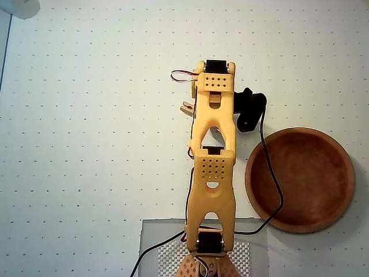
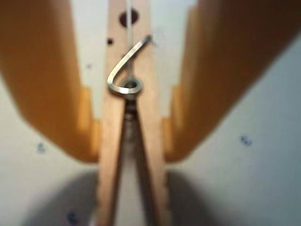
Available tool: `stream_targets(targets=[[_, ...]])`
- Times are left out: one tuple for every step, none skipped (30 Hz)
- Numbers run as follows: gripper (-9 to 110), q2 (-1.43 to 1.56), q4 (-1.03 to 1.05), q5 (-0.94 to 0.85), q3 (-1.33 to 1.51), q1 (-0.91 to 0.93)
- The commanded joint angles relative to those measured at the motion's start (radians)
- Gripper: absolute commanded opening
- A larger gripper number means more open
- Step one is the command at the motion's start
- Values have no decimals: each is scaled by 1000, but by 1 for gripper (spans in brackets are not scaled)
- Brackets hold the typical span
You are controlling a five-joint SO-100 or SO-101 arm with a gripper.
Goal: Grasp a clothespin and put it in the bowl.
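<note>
In the wrist view the light-tan wooden clothespin (image 2: 134, 117) with its metal spring runs straight down the middle. My gripper (image 2: 130, 141) holds it, one orange finger (image 2: 70, 108) pressed against its left side and the other against its right. In the overhead view only one end of the clothespin (image 1: 187, 108) sticks out to the left from under the orange arm (image 1: 212, 167), and the fingers are hidden below the wrist. The round reddish-brown wooden bowl (image 1: 300, 180) sits to the right of the arm, apart from it, with nothing inside.
The table is white with a grid of small dots (image 1: 86, 144). A grey mat (image 1: 155, 242) lies under the arm's base at the bottom edge. A black cable (image 1: 271, 173) runs from the black wrist camera (image 1: 251, 109) past the bowl's left rim.
</note>
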Motion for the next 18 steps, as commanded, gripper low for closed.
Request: stream_targets(targets=[[-3, 308, 12, 9, 35, -26], [-3, 371, 12, 9, 64, -37], [-3, 408, 12, 9, 84, -43], [-3, 454, 12, 9, 110, -51], [-3, 495, 12, 9, 137, -60], [-3, 540, 12, 11, 166, -66], [-3, 597, 12, 18, 204, -74], [-3, 637, 12, 34, 232, -83], [-3, 673, 12, 55, 255, -97], [-3, 724, 12, 91, 287, -117], [-3, 756, 12, 115, 307, -127], [-3, 787, 12, 137, 322, -138], [-3, 827, 12, 160, 341, -149], [-3, 859, 12, 173, 353, -158], [-3, 888, 12, 192, 362, -166], [-3, 920, 12, 209, 368, -175], [-3, 951, 12, 221, 373, -183], [-3, 983, 11, 236, 374, -189]])
